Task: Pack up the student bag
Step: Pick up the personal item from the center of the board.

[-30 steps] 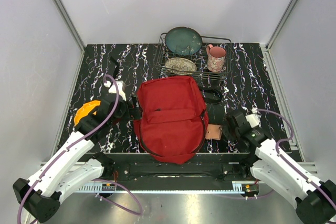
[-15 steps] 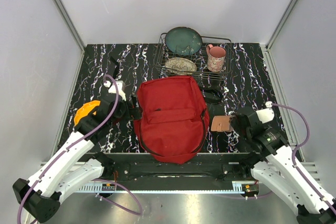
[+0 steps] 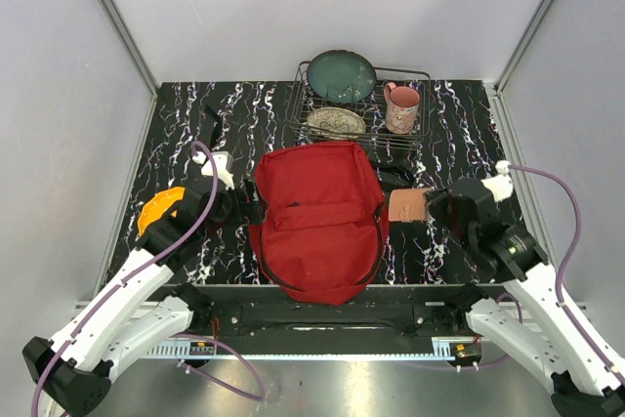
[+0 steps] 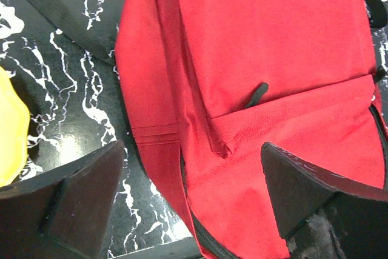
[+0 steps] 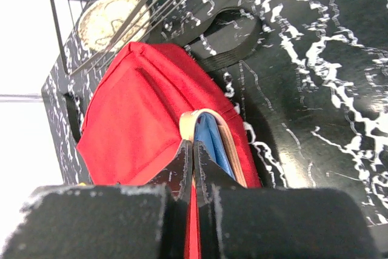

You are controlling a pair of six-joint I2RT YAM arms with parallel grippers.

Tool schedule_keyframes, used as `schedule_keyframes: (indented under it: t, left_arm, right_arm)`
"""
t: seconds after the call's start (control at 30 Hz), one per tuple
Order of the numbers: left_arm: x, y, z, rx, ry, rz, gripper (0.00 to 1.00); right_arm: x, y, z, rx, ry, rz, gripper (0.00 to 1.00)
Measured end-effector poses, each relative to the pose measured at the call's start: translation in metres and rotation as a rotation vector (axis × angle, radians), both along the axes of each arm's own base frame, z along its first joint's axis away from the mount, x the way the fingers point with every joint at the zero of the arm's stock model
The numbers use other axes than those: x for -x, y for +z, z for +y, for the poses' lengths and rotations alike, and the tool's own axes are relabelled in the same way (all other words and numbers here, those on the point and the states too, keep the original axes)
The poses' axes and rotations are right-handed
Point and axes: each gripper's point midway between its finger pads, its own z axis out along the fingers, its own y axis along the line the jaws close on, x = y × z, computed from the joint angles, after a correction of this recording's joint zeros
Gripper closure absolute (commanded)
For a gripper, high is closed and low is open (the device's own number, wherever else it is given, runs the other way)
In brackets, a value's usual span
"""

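Holding a tan wallet (image 3: 407,205) in my right gripper (image 3: 435,204), I have its jaws pinched fully together on the wallet's edge. The wrist view shows the wallet's blue inside. It hangs at the right side of the bag (image 3: 317,222), about level with the bag's middle; I cannot tell whether the two touch.

The red bag lies flat in the middle of the black marbled table (image 3: 195,124), its near end reaching the table's near edge. A black strap pokes out on its right, toward the far side.

My left gripper (image 3: 239,204) sits at the bag's left edge with jaws spread wide and nothing between them but the bag's side seam and zip below. An orange disc (image 3: 159,212) lies on the table just left of that arm.

At the far side, just beyond the bag, stands a wire rack (image 3: 303,95). It holds a teal plate (image 3: 341,75) propped up and a patterned plate (image 3: 335,122) in front of it. A pink mug (image 3: 401,107) stands at the rack's right end.
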Motion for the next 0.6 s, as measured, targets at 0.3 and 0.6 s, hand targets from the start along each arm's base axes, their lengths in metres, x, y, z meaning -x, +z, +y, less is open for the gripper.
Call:
schedule_keyframes:
  t: [0.3,0.6]
  left_arm:
    - [0.003,0.019,-0.019,0.113,-0.091,-0.073,0.01]
    - [0.006,0.034,-0.041,0.243,-0.188,-0.103,0.01]
  right_arm:
    - [-0.029,0.003,0.054,-0.032,0.206,0.003,1.00]
    - [-0.037,0.016,0.085,-0.102,0.331,-0.040,1.00]
